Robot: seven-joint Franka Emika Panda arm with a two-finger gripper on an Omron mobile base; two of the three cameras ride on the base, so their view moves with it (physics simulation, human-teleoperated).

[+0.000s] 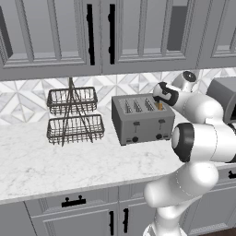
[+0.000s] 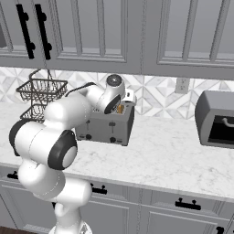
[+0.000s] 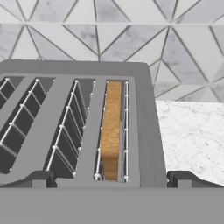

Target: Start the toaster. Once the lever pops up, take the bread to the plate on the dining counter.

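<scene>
The flat, tan-brown slice of bread (image 3: 112, 131) stood on its edge inside the boxy grey metal toaster (image 1: 142, 120). It sat in the slot at the end of the row, the one nearest the darker grey rounded appliance (image 2: 218, 119). Only its top crust peeked out. The other three slots had nothing in them but thin wire guides.

The toaster stood on the white marble worktop (image 1: 55, 161), near the tiled wall (image 3: 131, 39) with its grey and white triangles. A black wire basket stand (image 1: 73, 115) with two shelves stood beside it.

The robot's two-finger gripper (image 3: 112, 178) hung just above the toaster, close to the front end of the bread's slot. In the hand view the bread lay straight ahead and below, right in the middle between the two dark finger tips (image 3: 181, 178). The slice's long edge ran away from the gripper, toward the wall. The fingers were spread as wide as they go, one on each flat side of the slice, and they held nothing.

The two small black levers (image 1: 137, 123) were on the toaster's front face, lower than the gripper. I think the gripper would have to drop down over the front to press the lever under the bread's slot. Whether that lever was up or down was too small to tell.
</scene>
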